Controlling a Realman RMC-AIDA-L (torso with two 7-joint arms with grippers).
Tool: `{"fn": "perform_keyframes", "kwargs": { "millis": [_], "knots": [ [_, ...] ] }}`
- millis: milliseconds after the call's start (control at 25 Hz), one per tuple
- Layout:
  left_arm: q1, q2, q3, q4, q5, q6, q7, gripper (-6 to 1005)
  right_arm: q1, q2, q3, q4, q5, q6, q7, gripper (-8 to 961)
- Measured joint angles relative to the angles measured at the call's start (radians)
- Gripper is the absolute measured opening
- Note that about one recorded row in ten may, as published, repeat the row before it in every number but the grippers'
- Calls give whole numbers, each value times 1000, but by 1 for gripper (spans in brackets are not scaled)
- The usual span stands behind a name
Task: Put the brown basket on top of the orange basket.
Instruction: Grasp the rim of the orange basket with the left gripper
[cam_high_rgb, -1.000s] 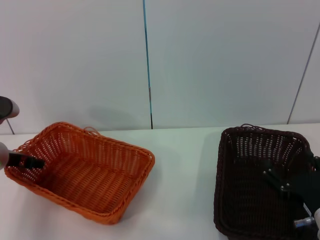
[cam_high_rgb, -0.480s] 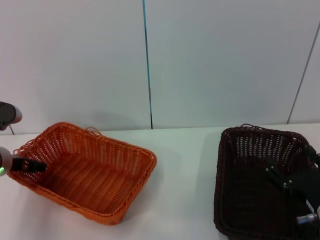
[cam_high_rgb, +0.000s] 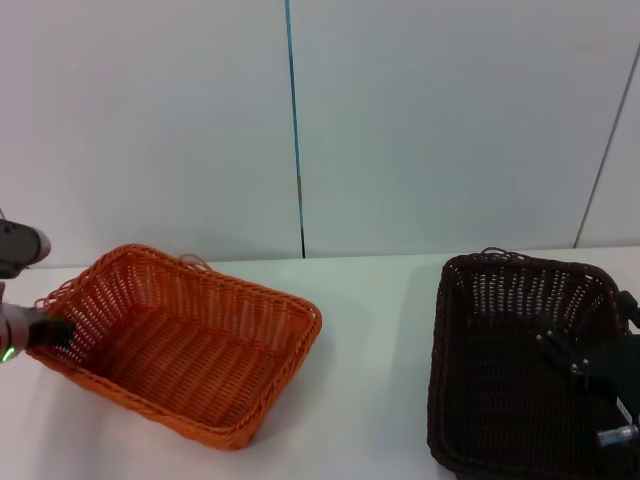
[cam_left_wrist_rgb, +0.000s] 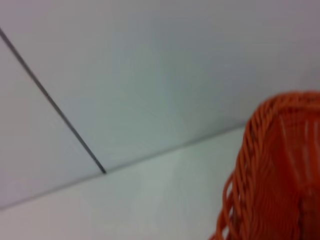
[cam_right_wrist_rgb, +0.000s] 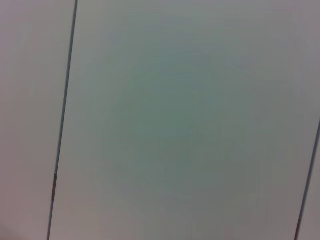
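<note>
The orange basket (cam_high_rgb: 185, 345) lies at the lower left of the head view, and it is now a little more to the right and turned slightly compared with one second ago; its right corner is nearer to the centre of the frame. The left gripper (cam_high_rgb: 45, 332) is at the basket's left rim, at the left edge of the frame, and it has moved a bit lower and to the right with the basket. It seems to be closed on the rim, since the basket has shifted with it, but the fingers are dark and partly cut off, so I cannot tell it for sure.

The brown basket (cam_high_rgb: 505, 360) stands at the lower right on the white table (cam_high_rgb: 370, 340), well apart from the orange one, and it has not moved. The right gripper (cam_high_rgb: 585, 365) is inside it, near its right wall, a little higher than before. It is black against the dark weave and cut by the frame edge, so how far it is open I cannot tell.

In the left wrist view only a corner of the orange basket (cam_left_wrist_rgb: 280, 175) shows, at the lower right, blurred. The right wrist view shows only the wall (cam_right_wrist_rgb: 175, 125).
</note>
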Motion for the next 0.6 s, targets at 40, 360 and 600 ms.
{"fn": "perform_keyframes", "kwargs": {
  "millis": [40, 360, 600],
  "knots": [
    [1, -4, -3, -1, 0, 20, -1, 581, 0, 0, 1, 0, 0, 1, 0, 922],
    [8, 2, -4, 2, 1, 28, 0, 325, -3, 2, 6, 8, 2, 4, 0, 922],
    [17, 17, -4, -1, 1, -23, 2, 273, 4, 2, 8, 9, 2, 4, 1, 922]
  ]
}}
